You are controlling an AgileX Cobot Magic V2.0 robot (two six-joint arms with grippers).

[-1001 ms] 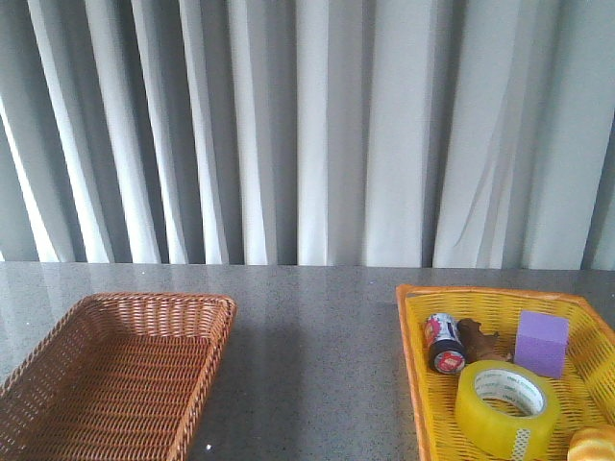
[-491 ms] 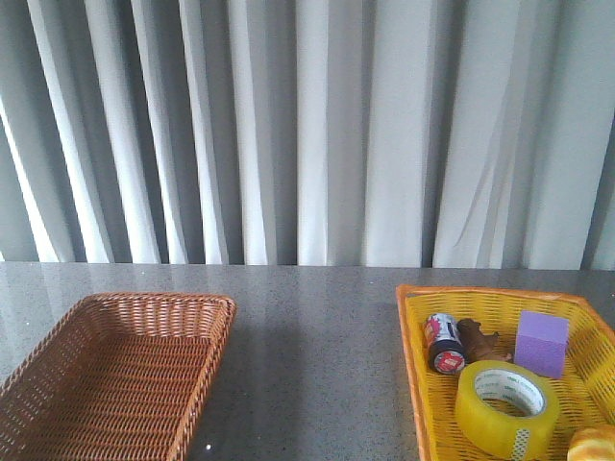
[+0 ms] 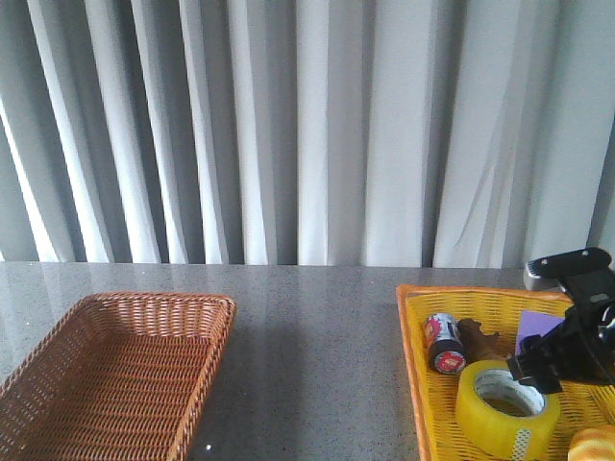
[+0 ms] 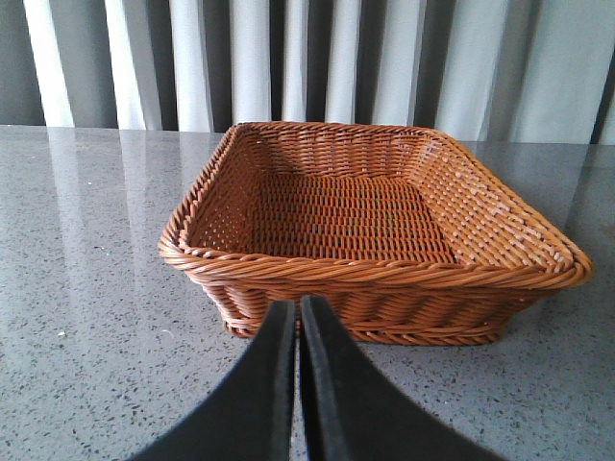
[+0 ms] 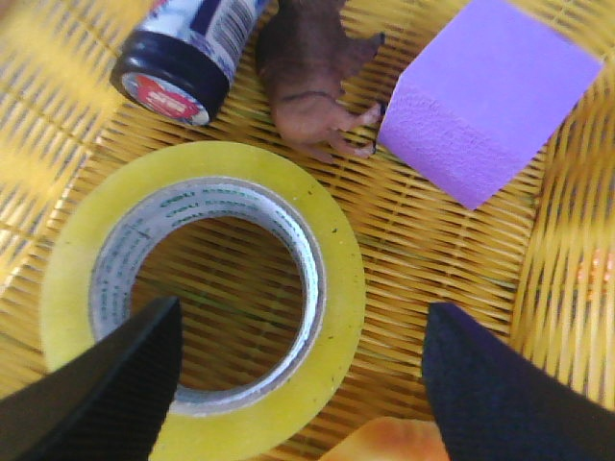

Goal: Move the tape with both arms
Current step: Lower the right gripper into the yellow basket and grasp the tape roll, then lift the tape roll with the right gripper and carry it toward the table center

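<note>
The tape [image 3: 506, 408], a wide yellow roll with a white printed core, lies flat in the yellow basket [image 3: 413, 317] at the right. My right gripper [image 3: 530, 373] hangs open just above the roll's far right side. In the right wrist view the tape [image 5: 341, 279] lies below the gripper [image 5: 300, 322], with one finger over the roll's hole and the other outside its rim. My left gripper [image 4: 297, 307] is shut and empty, low over the table in front of the brown wicker basket [image 4: 375, 274]. The left arm is out of the front view.
The yellow basket also holds a purple cube [image 5: 490, 96], a small dark-capped bottle [image 5: 187, 48], a brown toy figure [image 5: 312, 72] and an orange thing [image 3: 591, 445] close to the tape. The brown basket [image 3: 115, 375] stands empty at the left. Grey curtains hang behind the table.
My right arm has come into the front view from the right and now hangs over the tape, covering part of the purple cube. The tape has not moved.
</note>
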